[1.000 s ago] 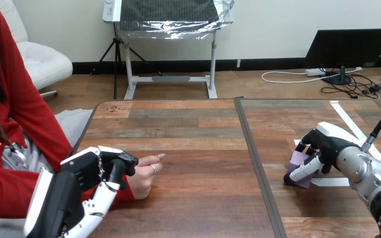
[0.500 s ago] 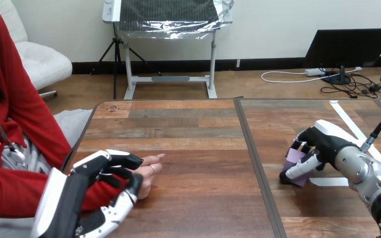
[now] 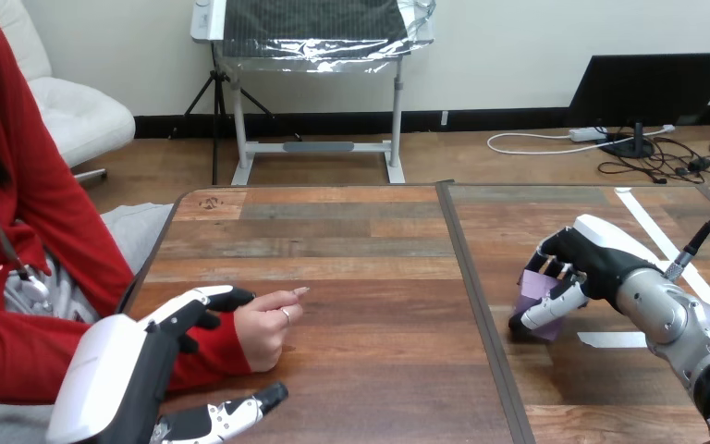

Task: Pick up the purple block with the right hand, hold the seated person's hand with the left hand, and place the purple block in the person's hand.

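Note:
The purple block point(image 3: 529, 302) sits on the right half of the table, with my right hand point(image 3: 581, 264) shut on it, fingers over its top and thumb along its front. At the left, the person's hand point(image 3: 266, 326) rests on the table as a loose fist, one finger pointing right. My left hand point(image 3: 162, 351) stands open around the person's red-sleeved wrist point(image 3: 201, 350): fingers reach over the sleeve's far side, the thumb lies apart below it near the table's front edge.
A dark seam point(image 3: 477, 305) divides the wooden table point(image 3: 361, 277) into two halves between the hands. White tape strips point(image 3: 615, 339) lie on the right half, beside and behind my right hand.
My right hand has moved the purple block a little to the left. My left hand has opened and dropped lower, its thumb swinging away from the person's wrist.

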Robot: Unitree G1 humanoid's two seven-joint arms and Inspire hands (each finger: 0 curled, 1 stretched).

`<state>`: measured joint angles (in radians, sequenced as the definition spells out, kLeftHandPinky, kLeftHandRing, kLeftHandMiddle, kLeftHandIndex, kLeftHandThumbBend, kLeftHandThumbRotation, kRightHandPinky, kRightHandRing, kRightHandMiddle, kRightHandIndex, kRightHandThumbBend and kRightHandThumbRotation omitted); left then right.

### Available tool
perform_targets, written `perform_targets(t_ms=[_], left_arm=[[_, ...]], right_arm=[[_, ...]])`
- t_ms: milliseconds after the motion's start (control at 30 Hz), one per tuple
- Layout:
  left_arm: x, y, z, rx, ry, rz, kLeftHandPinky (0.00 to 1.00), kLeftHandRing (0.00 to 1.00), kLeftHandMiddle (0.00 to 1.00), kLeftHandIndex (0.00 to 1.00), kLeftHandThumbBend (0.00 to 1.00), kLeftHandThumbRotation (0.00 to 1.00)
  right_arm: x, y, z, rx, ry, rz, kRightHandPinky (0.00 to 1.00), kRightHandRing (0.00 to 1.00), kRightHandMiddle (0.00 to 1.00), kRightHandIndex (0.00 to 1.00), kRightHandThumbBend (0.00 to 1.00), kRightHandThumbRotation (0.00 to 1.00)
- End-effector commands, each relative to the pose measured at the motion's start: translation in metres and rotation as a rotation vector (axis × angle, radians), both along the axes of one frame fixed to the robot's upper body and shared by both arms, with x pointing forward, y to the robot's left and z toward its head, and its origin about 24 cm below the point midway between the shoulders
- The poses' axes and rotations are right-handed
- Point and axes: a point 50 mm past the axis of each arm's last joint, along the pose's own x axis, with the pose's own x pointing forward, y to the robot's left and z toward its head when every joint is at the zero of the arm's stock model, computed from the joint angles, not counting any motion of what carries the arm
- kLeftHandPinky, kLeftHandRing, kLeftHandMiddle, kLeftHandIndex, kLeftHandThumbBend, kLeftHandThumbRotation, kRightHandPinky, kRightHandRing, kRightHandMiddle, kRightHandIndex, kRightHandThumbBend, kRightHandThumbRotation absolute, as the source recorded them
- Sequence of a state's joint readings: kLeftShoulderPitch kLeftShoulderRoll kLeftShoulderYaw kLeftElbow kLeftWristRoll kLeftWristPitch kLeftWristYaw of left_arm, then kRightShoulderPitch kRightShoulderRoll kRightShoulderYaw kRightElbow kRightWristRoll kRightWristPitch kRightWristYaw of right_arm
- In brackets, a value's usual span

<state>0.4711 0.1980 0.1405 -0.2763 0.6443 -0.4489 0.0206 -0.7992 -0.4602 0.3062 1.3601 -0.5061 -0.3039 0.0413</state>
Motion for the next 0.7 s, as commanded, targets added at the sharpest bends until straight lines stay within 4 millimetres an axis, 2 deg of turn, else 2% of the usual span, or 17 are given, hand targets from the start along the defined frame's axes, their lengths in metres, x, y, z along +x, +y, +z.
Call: perform_targets(t_ms=[0, 333, 667], left_arm=[[0.022, 0.0, 0.033, 0.111, -0.182, -0.027, 0.63, 0.72, 0.76, 0.76, 0.96, 0.32], [0.037, 0.005, 0.038, 0.25, -0.215, -0.037, 0.63, 0.72, 0.76, 0.74, 1.0, 0.31], [0.049, 0.008, 0.039, 0.309, -0.191, -0.056, 0.62, 0.71, 0.76, 0.73, 1.0, 0.31]], right_arm=[[0.015, 0.004, 0.028, 0.048, -0.13, 0.006, 0.43, 0.47, 0.51, 0.5, 0.81, 0.0], [0.018, 0.005, 0.034, 0.096, -0.162, -0.011, 0.44, 0.47, 0.51, 0.51, 0.78, 0.0], [0.018, 0.005, 0.038, 0.121, -0.197, 0.008, 0.44, 0.46, 0.5, 0.51, 0.78, 0.0]])
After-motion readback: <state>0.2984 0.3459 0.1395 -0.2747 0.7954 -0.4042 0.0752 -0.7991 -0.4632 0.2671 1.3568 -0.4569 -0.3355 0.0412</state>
